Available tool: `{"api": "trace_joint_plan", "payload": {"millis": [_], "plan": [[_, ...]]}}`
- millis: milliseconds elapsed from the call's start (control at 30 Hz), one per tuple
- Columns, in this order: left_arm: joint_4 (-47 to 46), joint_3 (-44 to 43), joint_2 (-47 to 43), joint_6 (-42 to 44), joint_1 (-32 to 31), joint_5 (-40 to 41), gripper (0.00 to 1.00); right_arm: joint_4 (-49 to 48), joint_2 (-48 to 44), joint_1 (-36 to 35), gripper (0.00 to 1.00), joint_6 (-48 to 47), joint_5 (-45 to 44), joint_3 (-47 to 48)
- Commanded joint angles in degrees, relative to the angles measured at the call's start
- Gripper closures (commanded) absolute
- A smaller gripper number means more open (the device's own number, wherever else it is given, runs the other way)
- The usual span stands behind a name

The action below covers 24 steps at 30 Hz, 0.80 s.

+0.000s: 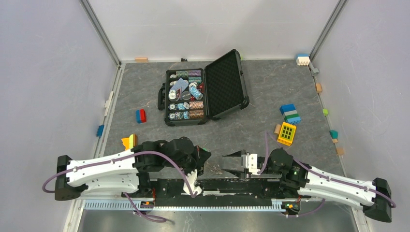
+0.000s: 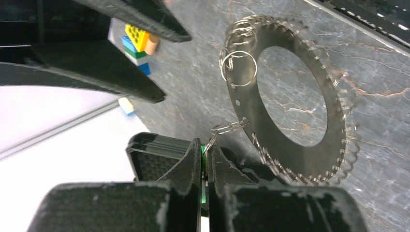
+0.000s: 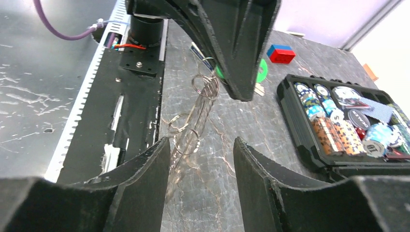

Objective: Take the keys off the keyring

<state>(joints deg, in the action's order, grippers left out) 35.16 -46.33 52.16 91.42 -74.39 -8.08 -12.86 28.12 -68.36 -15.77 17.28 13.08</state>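
The keyring [image 2: 256, 123] is a wide flat silver hoop. Small silver keys [image 2: 285, 171] and split rings fan round its edge like saw teeth. My left gripper [image 2: 205, 147] is shut on the green tag [image 2: 203, 166], which links to the hoop through a small split ring. In the right wrist view the keyring [image 3: 196, 116] hangs edge-on below the left gripper [image 3: 237, 72], just ahead of my right gripper [image 3: 201, 145], which is open and empty. In the top view both grippers, left [image 1: 205, 155] and right [image 1: 229, 162], meet over the keyring [image 1: 216, 169] near the front edge.
An open black case [image 1: 169, 72] of poker chips lies at the middle back. Toy bricks are scattered around: red-blue [image 1: 140, 115], yellow [image 1: 286, 133], blue-green [image 1: 290, 114], and a yellow-orange one [image 1: 128, 141] by the left arm. The black base rail [image 1: 241, 183] runs along the front edge.
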Motion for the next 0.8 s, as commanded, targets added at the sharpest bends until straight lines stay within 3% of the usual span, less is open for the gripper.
{"api": "trace_joint_plan", "payload": {"millis": [0, 300, 433, 567, 767], "plan": [[-4.1, 0.1, -0.9, 3.8, -0.2, -1.7, 0.98, -1.9, 1.8, 0.1, 0.45, -1.1, 4.7, 4.2], [-4.1, 0.7, -0.6, 5.2, -0.8, -0.2, 0.98, -9.5, 5.8, 0.1, 0.5, 4.3, -1.8, 4.2], [-4.1, 1.1, -0.4, 5.4, -0.9, 0.5, 0.98, -10.7, 3.4, 0.1, 0.53, 4.0, -9.4, 2.5], [-4.0, 1.1, -1.2, 5.4, -1.0, 0.0, 0.98, -6.5, 3.9, 0.1, 0.52, 1.8, -13.6, 2.3], [-4.1, 1.1, -1.7, 5.4, -1.0, 0.0, 0.98, -0.9, 9.4, 0.1, 0.5, -0.6, -12.5, 3.3]]}}
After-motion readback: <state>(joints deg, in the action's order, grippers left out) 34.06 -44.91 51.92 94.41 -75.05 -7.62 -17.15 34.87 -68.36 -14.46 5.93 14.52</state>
